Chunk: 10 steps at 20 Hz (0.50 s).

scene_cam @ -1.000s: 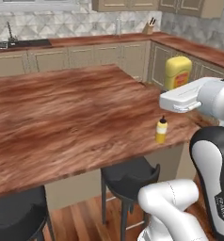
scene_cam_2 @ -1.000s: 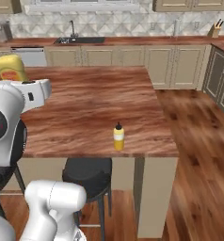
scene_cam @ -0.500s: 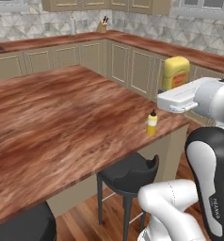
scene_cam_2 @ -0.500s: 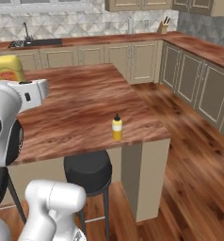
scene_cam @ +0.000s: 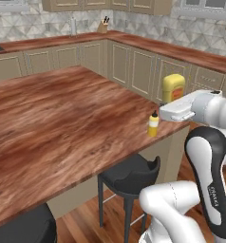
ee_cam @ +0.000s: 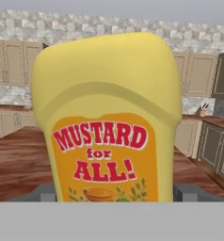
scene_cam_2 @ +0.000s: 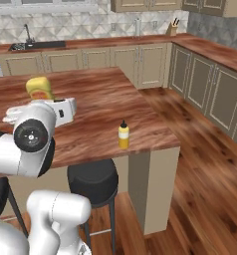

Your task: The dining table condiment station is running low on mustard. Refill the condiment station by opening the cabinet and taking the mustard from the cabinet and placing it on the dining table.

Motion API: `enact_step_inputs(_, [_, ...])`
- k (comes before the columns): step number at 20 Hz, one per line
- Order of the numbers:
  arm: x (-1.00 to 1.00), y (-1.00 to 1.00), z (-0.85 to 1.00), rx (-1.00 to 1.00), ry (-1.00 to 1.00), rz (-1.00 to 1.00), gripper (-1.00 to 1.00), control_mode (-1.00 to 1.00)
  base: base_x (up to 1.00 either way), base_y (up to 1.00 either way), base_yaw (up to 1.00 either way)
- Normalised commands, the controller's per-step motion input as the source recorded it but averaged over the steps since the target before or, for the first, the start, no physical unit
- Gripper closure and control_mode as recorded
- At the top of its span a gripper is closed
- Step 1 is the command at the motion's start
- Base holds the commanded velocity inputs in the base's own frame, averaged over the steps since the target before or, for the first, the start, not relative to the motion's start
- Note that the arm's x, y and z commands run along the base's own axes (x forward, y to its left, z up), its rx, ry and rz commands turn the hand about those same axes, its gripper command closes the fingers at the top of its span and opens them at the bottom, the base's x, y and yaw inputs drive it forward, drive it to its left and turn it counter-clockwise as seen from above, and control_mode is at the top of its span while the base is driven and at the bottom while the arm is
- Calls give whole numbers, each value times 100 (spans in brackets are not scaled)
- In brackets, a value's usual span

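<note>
Mustard (ee_cam: 107,127) upright between fingers

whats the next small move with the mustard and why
Probably carry the mustard forward over the table and lower it to set it down. The gripper holds it upright, above table height at the corner, and the left base view suggests it is not yet over the wood. Aim for bare top away from the small yellow bottle near the edge.

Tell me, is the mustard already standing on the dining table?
No, the mustard is held up at the gripper, in front of the dining table.
</note>
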Motion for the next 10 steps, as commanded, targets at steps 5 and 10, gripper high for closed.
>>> enact_step_inputs(5, [31,46,-82,-1,-1,0,100,-100,0,0,0])
enact_step_inputs(10, [20,61,-79,-5,0,0,100,-100,0,0,0])
